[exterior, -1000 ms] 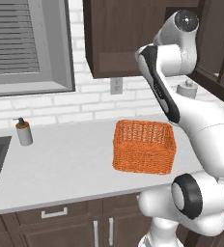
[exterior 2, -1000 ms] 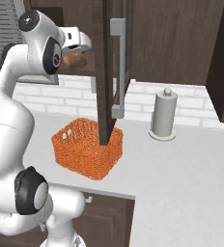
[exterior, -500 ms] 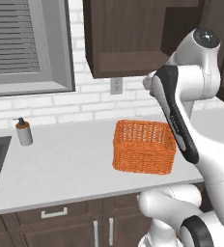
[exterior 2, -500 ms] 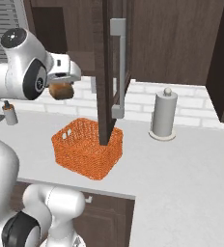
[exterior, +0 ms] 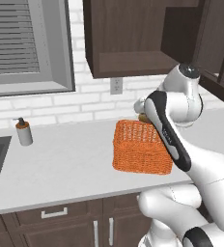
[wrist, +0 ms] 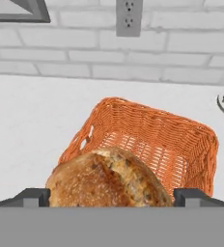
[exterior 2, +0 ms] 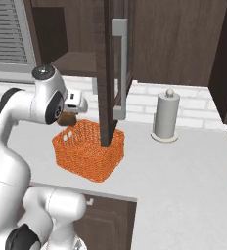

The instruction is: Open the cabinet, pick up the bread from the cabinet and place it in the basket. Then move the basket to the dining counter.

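Above the near rim of the basket (wrist: 147,140), the gripper (wrist: 111,198) hangs with the bread (wrist: 106,181) pinched between its two dark fingertips (wrist: 32,197), one tip at each side of the loaf. The hand view shows the golden-brown crust bulging up between the tips, with the orange weave of the basket's inside beyond it and the white brick wall with an outlet (wrist: 129,17) farther off. The loaf is not yet in the basket; it sits over the edge nearest the hand, clear of the basket's floor.

From the right base view, the bread (exterior 2: 66,118) shows as a brown lump under the white hand, at the gripper (exterior 2: 68,117), just over the back left corner of the basket (exterior 2: 88,154). The basket stands on the light grey worktop (exterior 2: 184,171), directly in front of the cabinet (exterior 2: 110,68), whose door stands swung out toward the camera with its silver bar handle (exterior 2: 120,68) showing. A paper towel holder (exterior 2: 165,117) stands near the wall to the right.

From the left base view, the arm covers most of the hand; the basket (exterior: 140,152) lies beside it, and a soap dispenser (exterior: 23,131) stands well apart to the left.
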Motion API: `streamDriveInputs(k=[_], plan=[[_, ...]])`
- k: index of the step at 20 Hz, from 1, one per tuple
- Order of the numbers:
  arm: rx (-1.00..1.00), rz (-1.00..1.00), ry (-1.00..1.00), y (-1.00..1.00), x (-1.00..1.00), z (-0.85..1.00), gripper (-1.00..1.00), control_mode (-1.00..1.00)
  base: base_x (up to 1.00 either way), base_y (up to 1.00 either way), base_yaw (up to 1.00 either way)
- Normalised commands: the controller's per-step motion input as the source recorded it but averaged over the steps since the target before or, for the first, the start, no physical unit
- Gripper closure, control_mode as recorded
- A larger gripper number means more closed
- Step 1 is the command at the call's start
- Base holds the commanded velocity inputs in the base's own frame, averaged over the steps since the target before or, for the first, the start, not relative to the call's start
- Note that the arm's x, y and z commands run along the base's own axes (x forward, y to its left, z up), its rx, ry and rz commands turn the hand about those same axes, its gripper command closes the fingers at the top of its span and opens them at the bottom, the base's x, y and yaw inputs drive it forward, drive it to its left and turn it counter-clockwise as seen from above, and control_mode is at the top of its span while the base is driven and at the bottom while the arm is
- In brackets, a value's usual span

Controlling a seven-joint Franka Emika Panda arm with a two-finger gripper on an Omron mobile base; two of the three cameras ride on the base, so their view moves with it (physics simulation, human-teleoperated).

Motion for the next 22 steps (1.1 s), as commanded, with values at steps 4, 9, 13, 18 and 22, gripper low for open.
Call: streamDriveInputs(k=[4, 9, 13, 18, 22], plan=[[0.08, 0.0, 0.23, 0.0, 0.31, -0.91, 1.0, -1.0, 0.0, 0.0, 0.0], [0.06, 0.0, 0.1, -0.01, 0.25, -0.92, 1.0, -1.0, 0.0, 0.0, 0.0], [0.0, 0.0, -0.01, -0.01, 0.51, -0.79, 1.0, -1.0, 0.0, 0.0, 0.0], [0.0, -0.01, -0.05, -0.01, 0.37, -0.42, 1.0, -1.0, 0.0, 0.0, 0.0], [0.0, -0.03, 0.0, -0.03, 0.48, -0.21, 1.0, -1.0, 0.0, 0.0, 0.0]])
